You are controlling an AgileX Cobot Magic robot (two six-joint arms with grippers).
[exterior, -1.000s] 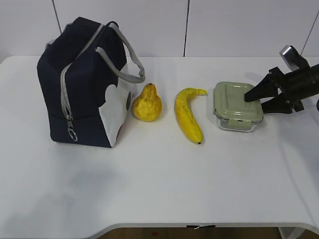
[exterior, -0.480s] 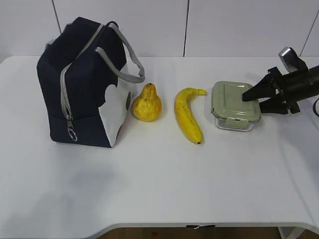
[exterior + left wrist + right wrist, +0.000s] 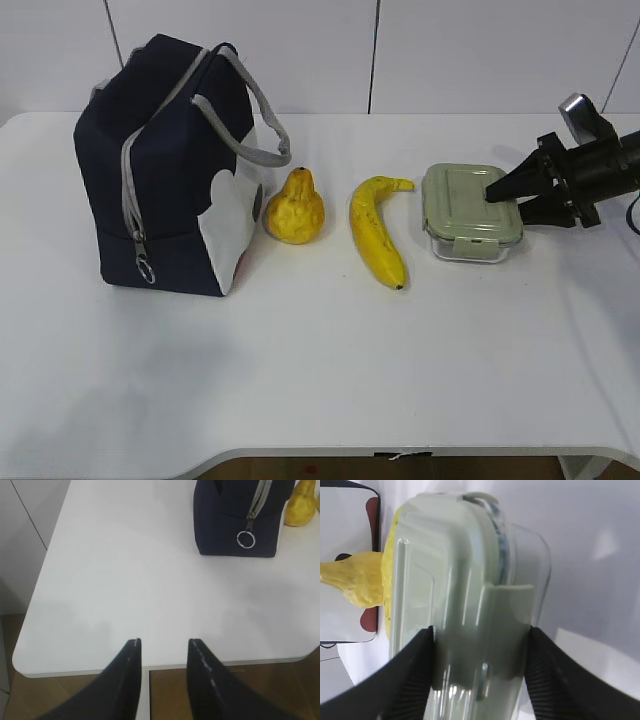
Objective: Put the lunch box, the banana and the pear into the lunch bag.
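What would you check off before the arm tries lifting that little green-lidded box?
1. Right gripper around the lunch box: ok, one finger above the lid and one below, at its right end.
2. Grip firm: cannot tell; the wrist view shows the fingers at the sides of the lid clasp, but not whether they press.
3. Lunch bag open to receive it: not ok, the zipper looks closed with its ring pull at the bottom.
4. Path to the bag: not ok along the table; the banana and pear lie between.
5. Left gripper out of the way: ok, open over the table's near left corner.
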